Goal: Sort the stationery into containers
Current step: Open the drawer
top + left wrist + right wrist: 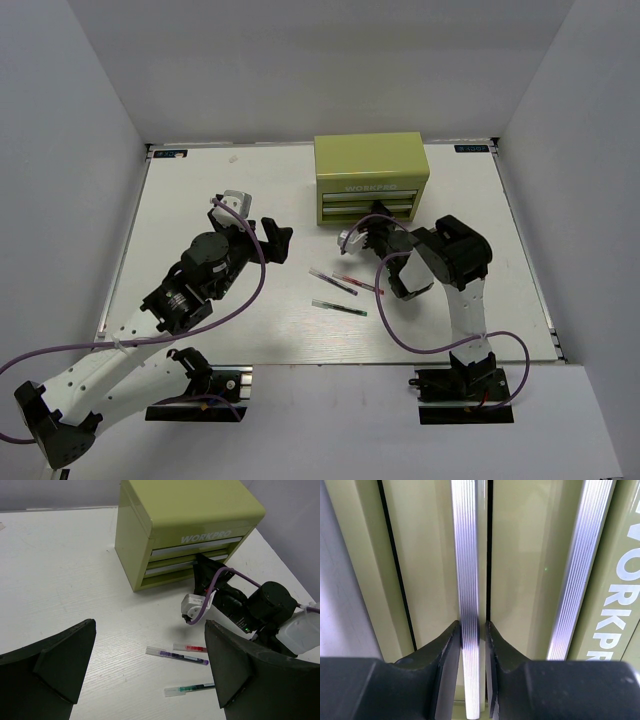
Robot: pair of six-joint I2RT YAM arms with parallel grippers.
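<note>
The yellow-green WORKPRO chest (370,170) stands at the back middle, both front drawers closed. My right gripper (378,215) is at its front, jaws closed round the ribbed silver handle (465,555) of the lower drawer, seen close in the right wrist view (471,627). Three thin pens lie in front of the chest: dark (333,280), red (358,283), green (338,307). They also show in the left wrist view: dark (176,655), red (190,648), green (189,688). My left gripper (252,228) is open and empty, above the table left of the pens (150,627). No markers are in view.
The upper drawer's handle (577,580) runs beside the gripped one. My right arm (265,605) and its purple cable reach over the table just right of the pens. The white table (200,180) ends at walls on the left, back and right.
</note>
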